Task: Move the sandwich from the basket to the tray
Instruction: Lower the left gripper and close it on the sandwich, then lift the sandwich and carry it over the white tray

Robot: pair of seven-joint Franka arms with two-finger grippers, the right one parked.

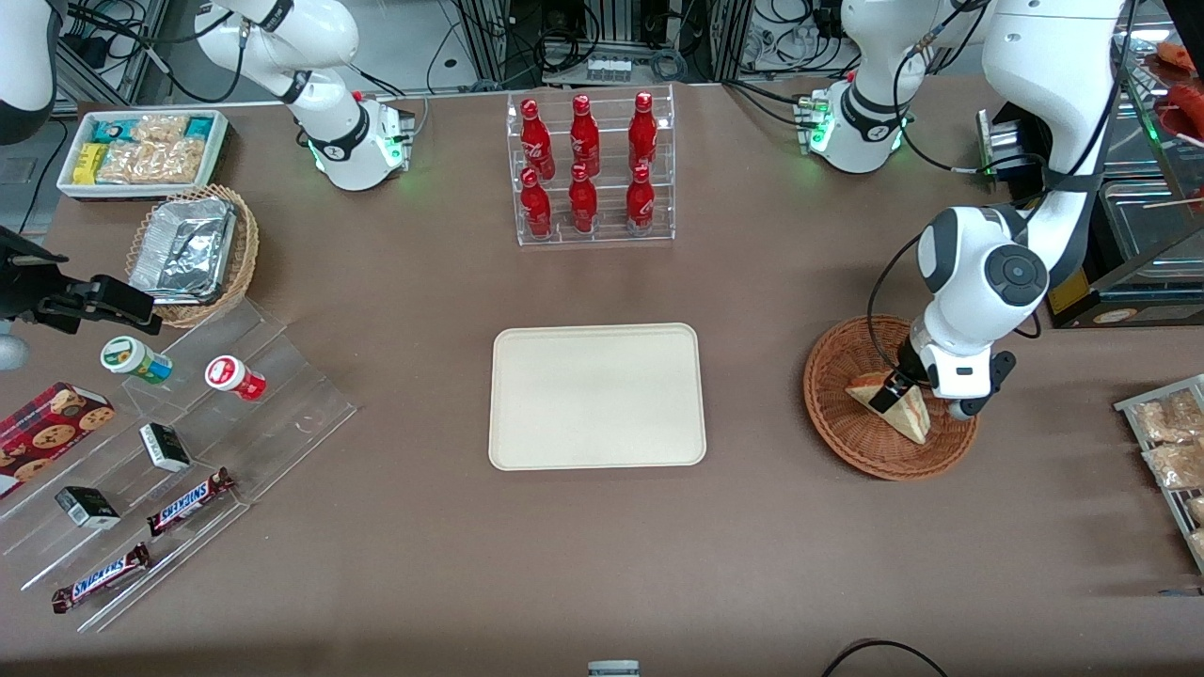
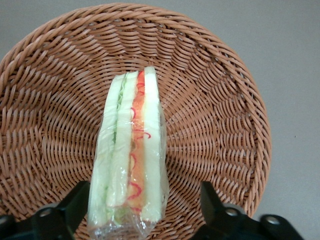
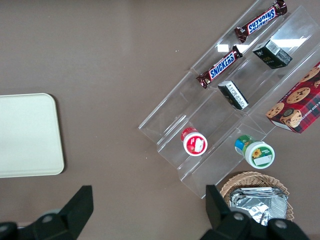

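Hovering low over the wicker basket [image 1: 847,414], the left gripper [image 1: 892,390] is straddling the wrapped sandwich [image 1: 901,406] w/ fingers [image 2: 75,202] spread, not clamping yet. Sandwich is lying in the basket, approx 3 o'clock from the cream tray [image 1: 596,395], well apart.

Clear-wrapped triangular sandwich [image 2: 131,150] on edge in the reddish-brown wicker basket [image 2: 220,100]; cream tray [image 1: 596,396] bare, well apart.
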